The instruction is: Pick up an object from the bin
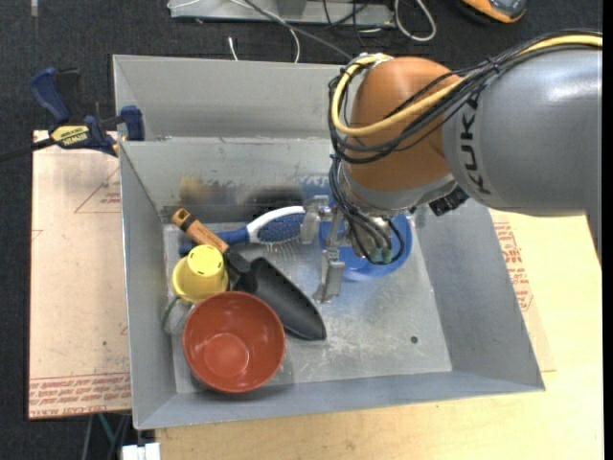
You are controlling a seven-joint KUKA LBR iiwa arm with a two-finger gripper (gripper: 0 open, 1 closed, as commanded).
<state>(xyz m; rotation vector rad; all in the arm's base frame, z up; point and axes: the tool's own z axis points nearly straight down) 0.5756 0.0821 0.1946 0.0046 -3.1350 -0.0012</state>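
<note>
Gripper (pixel 328 259) hangs low beside blue-and-white brush (pixel 273 226), near black scoop (pixel 287 305).

1. The blue dish (pixel 378 264), just right of the hand (pixel 326 257), lies mostly under the orange wrist cover (pixel 397 123) and its cables (pixel 383 242). Only a curved edge shows.
2. The brush (pixel 273 228), just left of the hand, runs under the wooden-handled tool (pixel 196 230), but its handle end shows again to the left.
3. The black scoop (pixel 287 305), below and left of the hand, has its handle end in plain view above the yellow cup (pixel 199 274).
4. Something pale (pixel 169 314), well left of the hand at the rim of the red bowl (pixel 233 343), is too covered to name.
5. A dark smear (pixel 239 196) on the back wall of the bin (pixel 460 286), above and left of the hand, is too blurred to identify.
6. The arm (pixel 536 132) is cut off at the right edge.
</note>
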